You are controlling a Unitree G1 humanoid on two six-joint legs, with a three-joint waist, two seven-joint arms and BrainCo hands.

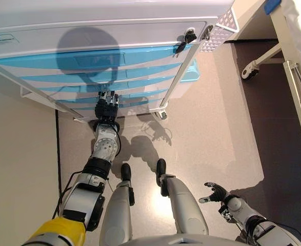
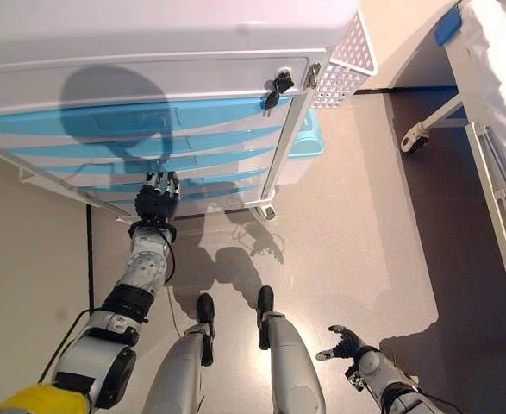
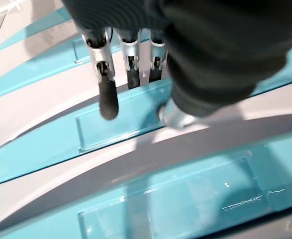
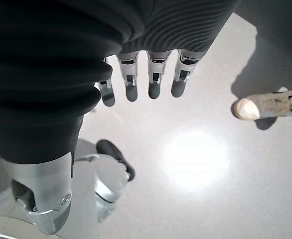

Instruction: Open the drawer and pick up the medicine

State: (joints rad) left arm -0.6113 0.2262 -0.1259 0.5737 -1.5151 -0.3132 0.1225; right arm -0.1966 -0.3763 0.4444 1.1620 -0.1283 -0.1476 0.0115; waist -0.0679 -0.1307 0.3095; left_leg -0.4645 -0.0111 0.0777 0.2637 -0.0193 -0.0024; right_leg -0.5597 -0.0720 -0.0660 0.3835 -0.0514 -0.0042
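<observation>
A white cabinet (image 1: 88,31) with several teal drawers stands in front of me, all drawers shut. My left hand (image 1: 106,109) reaches to one of the lower drawers (image 1: 140,95). In the left wrist view two of its fingers (image 3: 108,94) reach behind the top edge of that drawer's teal handle, and one stays in front. No medicine shows in any view. My right hand (image 1: 215,193) hangs low at my right side over the floor, fingers (image 4: 153,82) relaxed and holding nothing.
A key bunch (image 1: 186,41) hangs from the lock at the cabinet's top right corner, beside a white mesh basket (image 1: 219,31). The cabinet's caster (image 1: 162,114) sits near my left hand. A bed frame on a wheel (image 1: 250,69) stands at the right. A person's shoe (image 4: 262,105) shows on the floor.
</observation>
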